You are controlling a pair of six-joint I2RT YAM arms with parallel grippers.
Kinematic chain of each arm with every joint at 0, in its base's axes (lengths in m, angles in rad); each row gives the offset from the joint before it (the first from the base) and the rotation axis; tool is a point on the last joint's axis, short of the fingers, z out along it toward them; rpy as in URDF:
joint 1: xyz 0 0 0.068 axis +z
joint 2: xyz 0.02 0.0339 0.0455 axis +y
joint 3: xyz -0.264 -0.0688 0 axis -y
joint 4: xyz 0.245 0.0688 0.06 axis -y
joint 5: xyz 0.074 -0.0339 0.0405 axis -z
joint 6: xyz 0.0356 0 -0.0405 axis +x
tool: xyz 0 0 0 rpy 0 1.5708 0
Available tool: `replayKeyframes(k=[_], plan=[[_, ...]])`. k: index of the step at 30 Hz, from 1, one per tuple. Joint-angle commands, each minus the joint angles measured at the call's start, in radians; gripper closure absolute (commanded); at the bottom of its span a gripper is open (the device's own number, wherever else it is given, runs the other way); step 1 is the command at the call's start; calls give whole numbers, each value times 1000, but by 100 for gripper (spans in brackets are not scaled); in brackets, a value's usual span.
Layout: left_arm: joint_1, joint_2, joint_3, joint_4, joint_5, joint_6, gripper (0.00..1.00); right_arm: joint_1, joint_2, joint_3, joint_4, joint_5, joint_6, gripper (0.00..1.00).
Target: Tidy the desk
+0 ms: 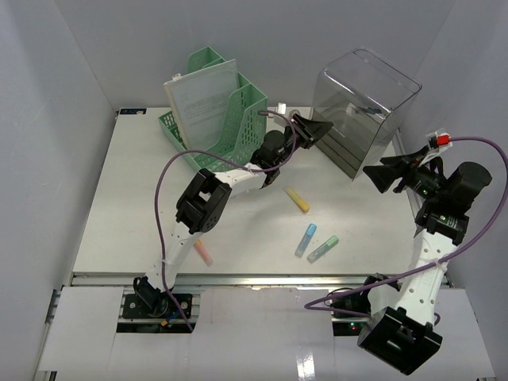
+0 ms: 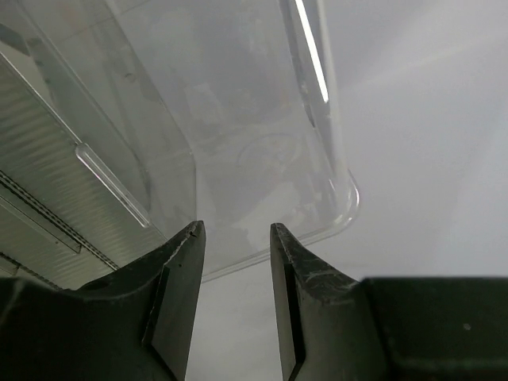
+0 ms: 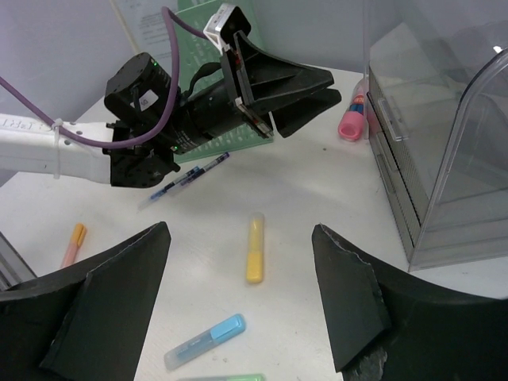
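Top external view: yellow marker [image 1: 297, 199] lies on table [image 1: 127, 198], 8 o'clock from right pincer [image 1: 375, 178], long axis 10-to-4. Right pincer wide, empty, facing it. Left pincer [image 1: 324, 127] narrow, empty, by clear box [image 1: 365, 111]. Right arm looks better placed.

The surface [image 1: 119, 206] is a large, flat, white rectangle lying level, closed in by pale walls [image 1: 55, 119] on its left, far and right sides. A metal rail [image 1: 262, 278] runs along its near edge. It is untidy. A green rack [image 1: 230, 119] stands toward the far left and a clear drawer box [image 1: 361, 103] at the far right. Loose in the near middle lie a yellow marker [image 1: 298, 199], a blue marker [image 1: 305, 239] and a green marker [image 1: 323, 248]. An orange marker [image 1: 203, 252] lies near the rail, further left.
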Motion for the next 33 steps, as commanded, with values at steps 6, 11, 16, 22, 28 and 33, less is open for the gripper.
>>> replayKeyframes(k=[6,11,16,22,28,33], plan=[[8,162,325,-166,4,-61,46,-3,-13,-79,99,15,19,21],[5,217,388,-211,-13,-80,42,-3,-27,-100,123,20,20,21],[4,231,407,-248,-35,-73,36,-3,-24,-120,147,18,27,21],[-3,288,498,-280,-67,-77,33,-3,-30,-151,176,23,32,21],[-8,376,600,-251,-85,-114,42,-5,-49,-172,188,34,25,21],[-10,397,620,-215,-86,-132,55,-6,-52,-183,192,33,19,21]])
